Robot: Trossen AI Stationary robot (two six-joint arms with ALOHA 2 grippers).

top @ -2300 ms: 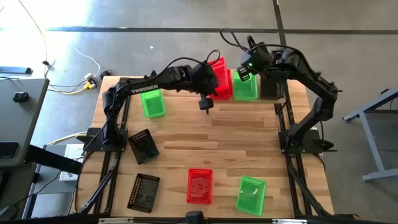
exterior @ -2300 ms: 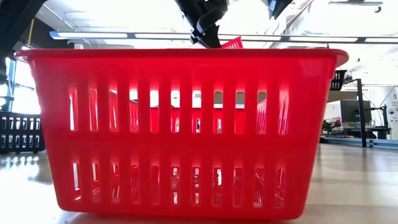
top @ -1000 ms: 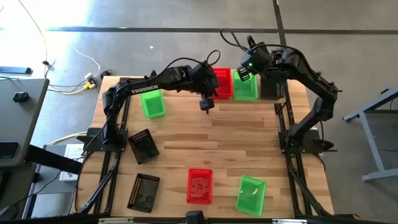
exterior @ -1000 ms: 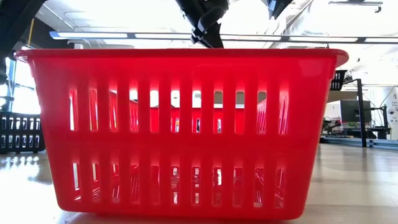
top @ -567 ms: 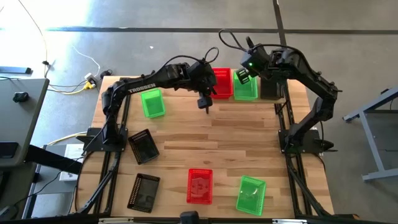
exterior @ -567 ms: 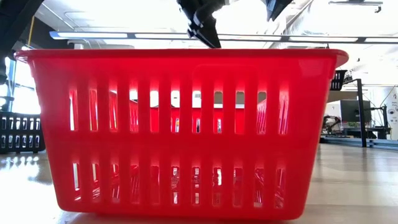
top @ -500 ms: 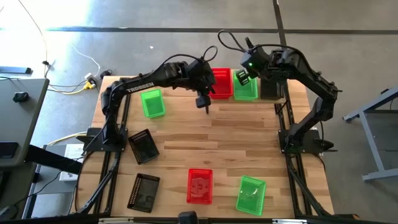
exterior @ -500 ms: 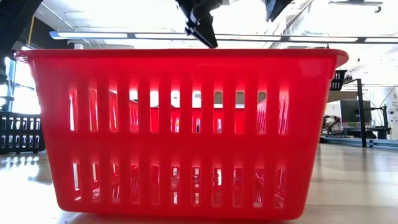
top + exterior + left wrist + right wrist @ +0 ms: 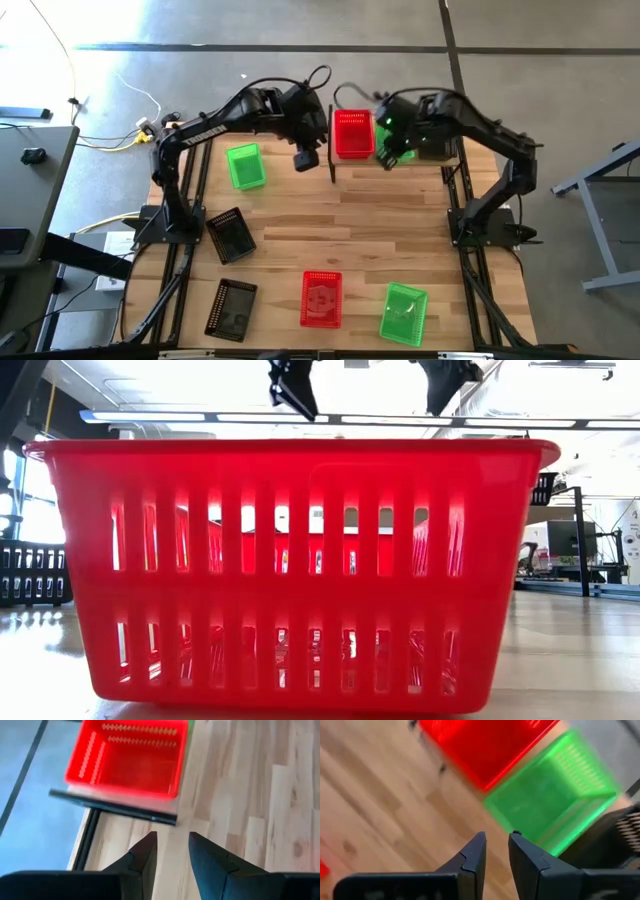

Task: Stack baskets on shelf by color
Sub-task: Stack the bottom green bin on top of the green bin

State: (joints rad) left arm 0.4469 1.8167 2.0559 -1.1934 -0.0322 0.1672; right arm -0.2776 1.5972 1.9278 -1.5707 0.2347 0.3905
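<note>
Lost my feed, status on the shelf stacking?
Left claw and right claw empty, above the table near the shelf. Red basket and green basket on shelf. Nothing blocking.

Red basket (image 9: 352, 133) on shelf (image 9: 345, 157); green basket (image 9: 386, 139) beside it

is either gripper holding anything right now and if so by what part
Nothing is held. The left gripper and the right gripper both show only bare gaps between their fingers, with the red basket resting free on the shelf.

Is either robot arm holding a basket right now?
No. Seen from each wrist, the left gripper and right gripper have nothing between their jaws, and the red basket sits apart on the shelf.
</note>
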